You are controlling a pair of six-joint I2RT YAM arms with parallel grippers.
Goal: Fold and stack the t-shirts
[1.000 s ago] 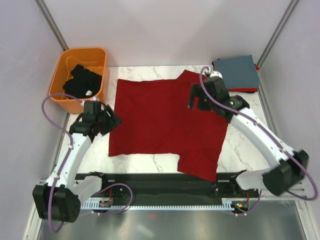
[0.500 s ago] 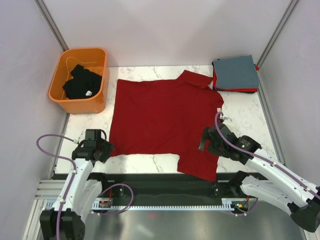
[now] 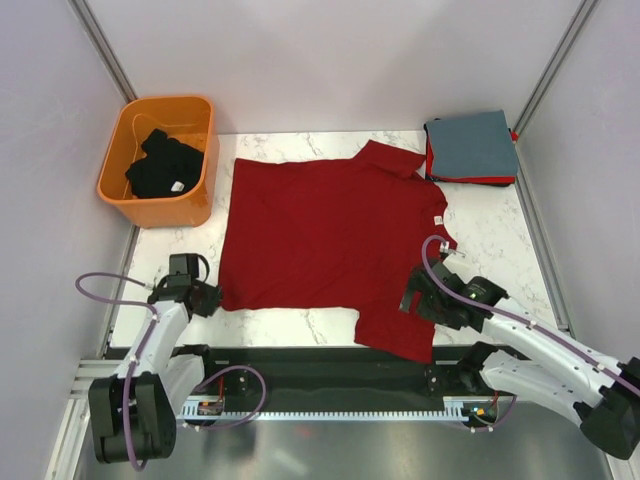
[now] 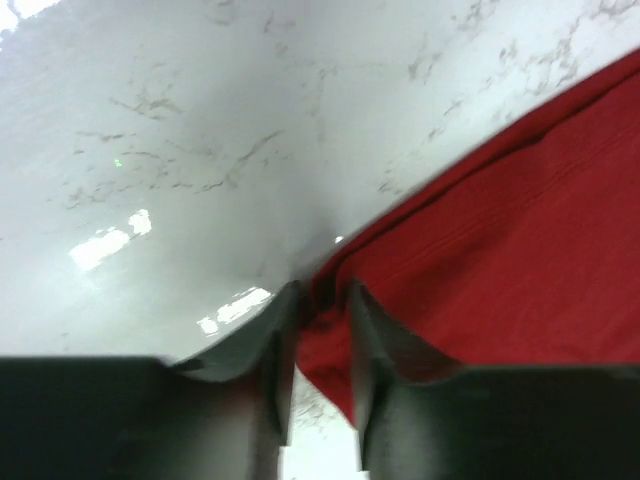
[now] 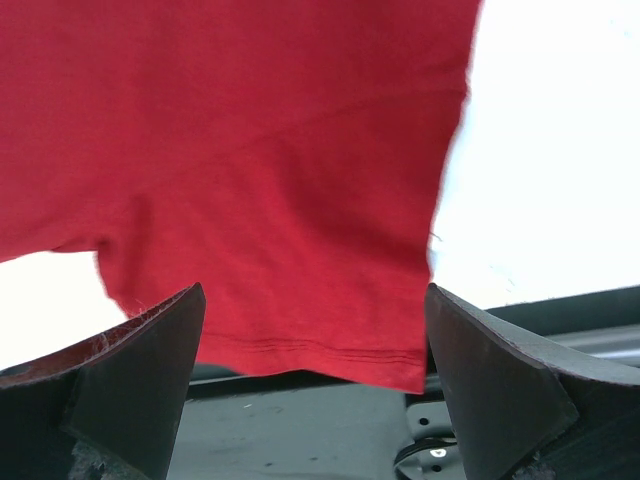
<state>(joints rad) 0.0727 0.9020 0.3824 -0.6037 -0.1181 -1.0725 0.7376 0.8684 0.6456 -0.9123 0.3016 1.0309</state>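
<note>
Left tool [image 4: 322, 297] astride near-left corner of dark red t-shirt [image 3: 330, 240]

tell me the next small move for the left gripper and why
Probably close the left gripper fully on the near-left corner of the red shirt: its fingers straddle that hem with a narrow gap showing. The right gripper hangs wide open over the near sleeve, not gripping.

Dark red t-shirt [image 3: 330, 245] spread flat on the marble desk [image 3: 500, 240], one arm at each near side.
The left jaws sit at the shirt's near left corner; the right jaws hang over its right edge by the near sleeve. An orange basket [image 3: 160, 210] at the far left holds a black t-shirt [image 3: 162, 165]. At the far right, a folded grey-blue t-shirt [image 3: 470, 143] lies on a folded red one [image 3: 475, 180].
</note>
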